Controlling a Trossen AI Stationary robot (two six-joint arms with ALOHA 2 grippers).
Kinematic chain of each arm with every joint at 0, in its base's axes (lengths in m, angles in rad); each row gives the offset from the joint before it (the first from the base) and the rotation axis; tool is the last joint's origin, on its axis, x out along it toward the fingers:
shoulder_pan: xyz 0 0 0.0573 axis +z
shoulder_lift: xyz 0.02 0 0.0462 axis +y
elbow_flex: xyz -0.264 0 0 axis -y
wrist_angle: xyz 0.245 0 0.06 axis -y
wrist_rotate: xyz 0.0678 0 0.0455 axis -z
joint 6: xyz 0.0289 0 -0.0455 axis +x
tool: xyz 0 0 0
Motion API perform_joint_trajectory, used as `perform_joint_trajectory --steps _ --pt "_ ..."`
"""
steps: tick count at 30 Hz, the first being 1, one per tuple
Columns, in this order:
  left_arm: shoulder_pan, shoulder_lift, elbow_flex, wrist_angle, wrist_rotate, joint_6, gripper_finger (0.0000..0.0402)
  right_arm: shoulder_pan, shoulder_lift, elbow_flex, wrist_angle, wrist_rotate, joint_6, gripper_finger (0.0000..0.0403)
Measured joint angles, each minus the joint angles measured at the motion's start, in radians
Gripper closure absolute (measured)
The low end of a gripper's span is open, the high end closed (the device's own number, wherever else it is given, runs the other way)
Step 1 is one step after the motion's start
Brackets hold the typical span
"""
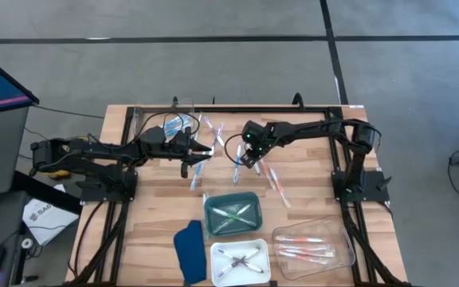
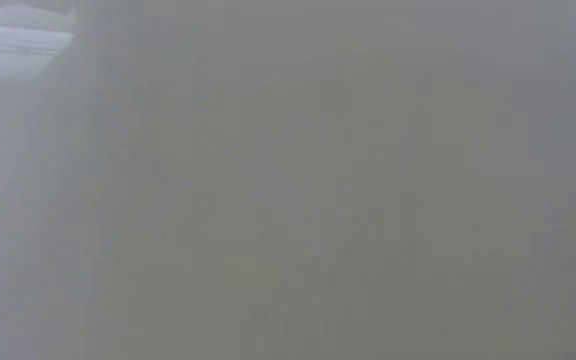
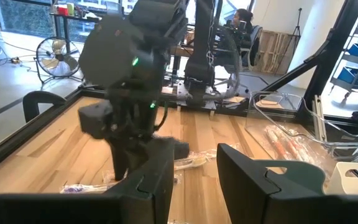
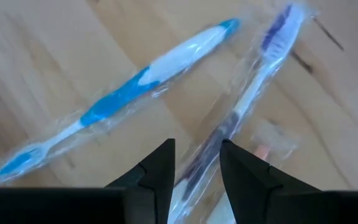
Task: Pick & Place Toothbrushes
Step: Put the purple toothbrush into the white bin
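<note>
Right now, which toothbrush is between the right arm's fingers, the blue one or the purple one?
The purple toothbrush: its wrapped handle runs down between the right fingers. The blue toothbrush lies off to one side, untouched.

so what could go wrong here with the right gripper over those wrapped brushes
The right gripper straddles the purple toothbrush, whose clear wrap looks slippery, so the fingers might catch only film. The blue toothbrush lies close beside it and could get nudged or dragged along. The left gripper is held still nearby, above the table, so the arms might crowd each other.
</note>
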State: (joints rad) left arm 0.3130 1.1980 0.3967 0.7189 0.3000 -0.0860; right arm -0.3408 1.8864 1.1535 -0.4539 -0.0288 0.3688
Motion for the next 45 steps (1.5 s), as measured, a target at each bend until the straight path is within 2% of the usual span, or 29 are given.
perform_joint_trajectory --steps 9,17,22,27,29,35,41,45 --pt "-0.001 0.000 0.000 0.001 0.002 0.000 0.0286 -0.017 0.117 0.083 -0.108 -0.034 0.002 0.0283" --pt "-0.005 0.000 0.000 0.000 0.001 0.002 0.0286 -0.005 0.111 0.100 -0.122 -0.020 -0.012 0.0288" --pt "-0.005 0.000 0.000 0.000 -0.001 0.002 0.0286 -0.005 0.112 0.100 -0.125 -0.017 -0.032 0.0320" --pt "-0.005 0.000 0.000 0.000 -0.001 0.002 0.0286 -0.005 0.112 0.115 -0.147 -0.011 -0.112 0.0378" --pt "-0.005 0.000 0.000 0.000 -0.001 0.002 0.0286 -0.009 0.115 0.145 -0.174 0.023 -0.129 0.0394" --pt "-0.005 0.000 0.000 0.000 -0.001 0.002 0.0286 0.017 0.123 0.203 -0.213 0.154 -0.142 0.0396" --pt "-0.005 0.000 0.000 -0.004 0.000 0.002 0.0286 0.057 0.121 0.251 -0.283 0.198 -0.160 0.0401" --pt "-0.005 0.000 0.000 -0.005 0.000 0.002 0.0286 0.079 0.120 0.285 -0.339 0.268 -0.160 0.0402"
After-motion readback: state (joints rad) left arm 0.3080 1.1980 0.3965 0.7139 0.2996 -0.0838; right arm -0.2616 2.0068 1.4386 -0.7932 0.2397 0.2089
